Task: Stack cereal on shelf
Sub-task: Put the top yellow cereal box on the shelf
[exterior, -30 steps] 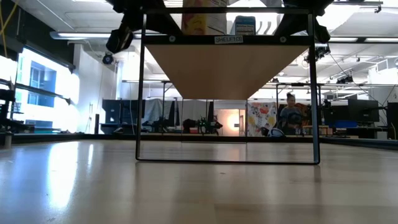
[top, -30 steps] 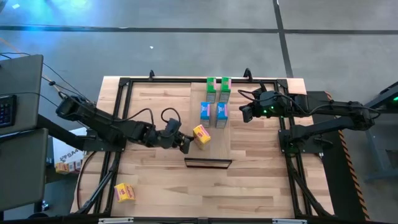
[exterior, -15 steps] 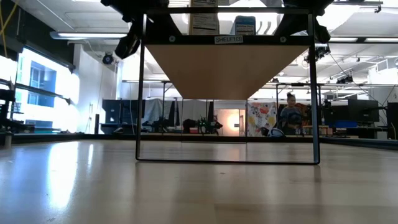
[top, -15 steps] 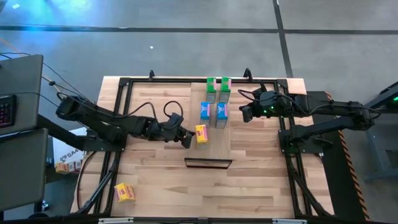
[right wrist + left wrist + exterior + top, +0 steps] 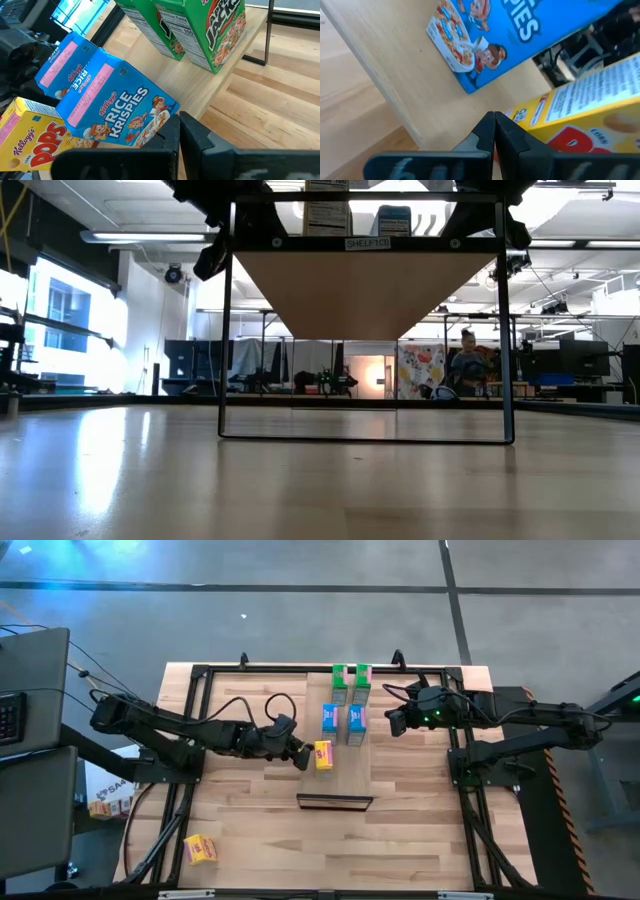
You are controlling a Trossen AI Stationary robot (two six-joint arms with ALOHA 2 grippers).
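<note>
The shelf [image 5: 350, 776] is a pale panel raised on a black frame; its underside shows in the low view [image 5: 365, 290]. Two green boxes [image 5: 351, 684] and two blue boxes [image 5: 343, 721] stand on it. A yellow box [image 5: 322, 754] stands on its base at the shelf's left edge, and also shows in the low view [image 5: 327, 208]. My left gripper [image 5: 302, 756] is shut, right beside the yellow box on its left. My right gripper [image 5: 393, 724] is shut and empty, off the shelf's right side near the blue boxes [image 5: 115, 110]. A second yellow box [image 5: 200, 848] lies on the table at the near left. My left gripper has its shut fingertips [image 5: 494, 120] at the yellow box's lower left side [image 5: 530, 116], coming level from the table's left. Whether they press on it or stand just beside it, I cannot tell. The box stands upright on the shelf.
The black frame [image 5: 200, 690] runs around the table's edges, and the shelf's own legs show in the low view [image 5: 226, 330]. A small dark-edged stand [image 5: 334, 802] sits at the shelf's near end. Bare tabletop [image 5: 420, 840] lies near and right. A person shows far off in the room [image 5: 465, 365].
My left gripper has gone toward the table's far edge and a little right, staying beside the yellow box. The box, tilted askew a second ago, has turned square with the shelf: in the low view its yellow front gave way to its printed side panel.
</note>
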